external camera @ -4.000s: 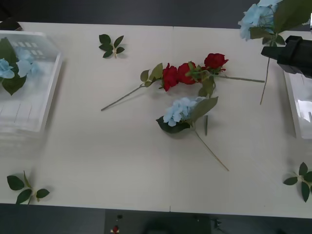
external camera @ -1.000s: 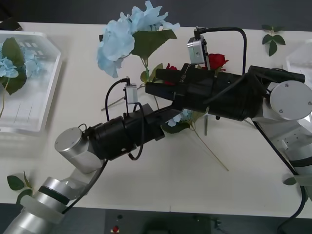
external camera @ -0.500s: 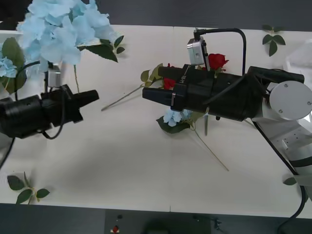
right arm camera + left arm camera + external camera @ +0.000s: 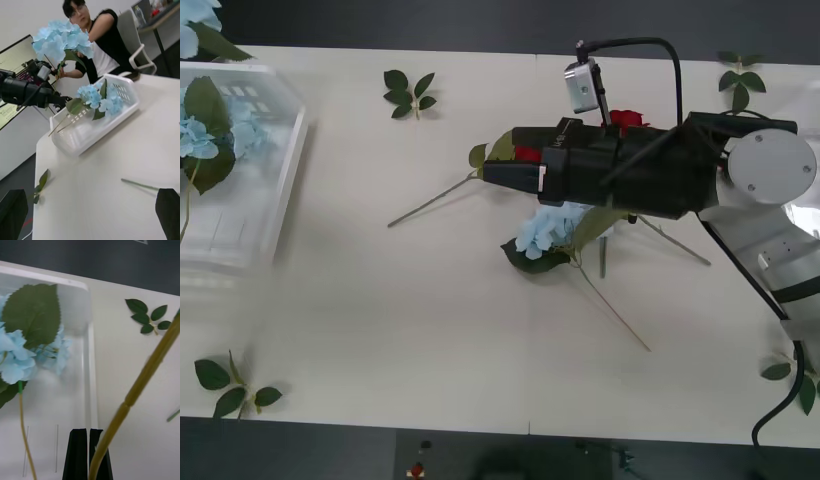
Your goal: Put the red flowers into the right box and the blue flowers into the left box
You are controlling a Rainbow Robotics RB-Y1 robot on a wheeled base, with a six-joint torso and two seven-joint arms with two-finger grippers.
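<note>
Under right arm (image 4: 630,180), red flowers (image 4: 627,120) mostly hidden.

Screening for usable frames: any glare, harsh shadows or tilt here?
Front view: even light, no glare, a soft shadow under the left box; the right gripper's arm hides most of the red flowers. Right wrist view: the table runs tilted. Left wrist view: the blue flower stem clamped in the left gripper crosses close to the lens.

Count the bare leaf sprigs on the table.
4 sprigs: one at the far edge, left of centre, one far right, one near left, one near right. The right arm may hide others.
</note>
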